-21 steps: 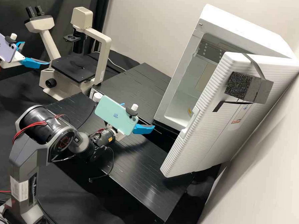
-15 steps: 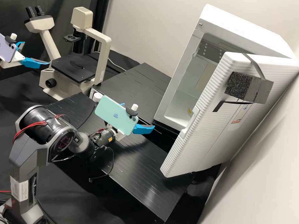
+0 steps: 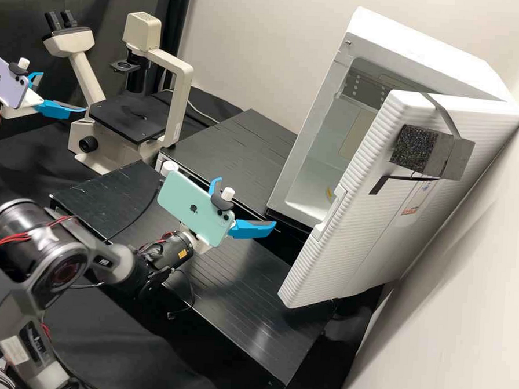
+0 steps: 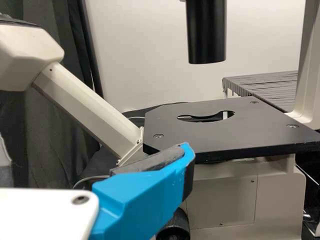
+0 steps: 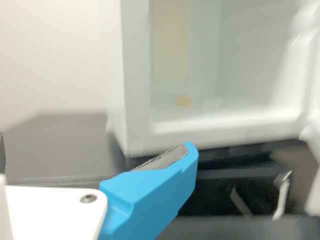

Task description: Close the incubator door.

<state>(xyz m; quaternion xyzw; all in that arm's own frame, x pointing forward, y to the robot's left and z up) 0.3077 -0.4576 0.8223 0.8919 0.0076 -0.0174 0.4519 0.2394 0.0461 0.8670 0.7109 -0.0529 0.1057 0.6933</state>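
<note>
Right gripper (image 3: pixel 247 201) shifted — two fingers (image 3: pixel 250 229) spread, left gripper (image 3: pixel 63 92) unmoved, one incubator door (image 3: pixel 350 240) open

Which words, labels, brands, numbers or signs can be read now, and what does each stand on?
No text can be quoted with certainty.
Door: small red print, too small to read.
Green phone: a dark logo, no readable words.
Purple phone: a dark logo, no readable words.
Right arm: pale label, blurred; yellow sticker, too small to read.
</note>
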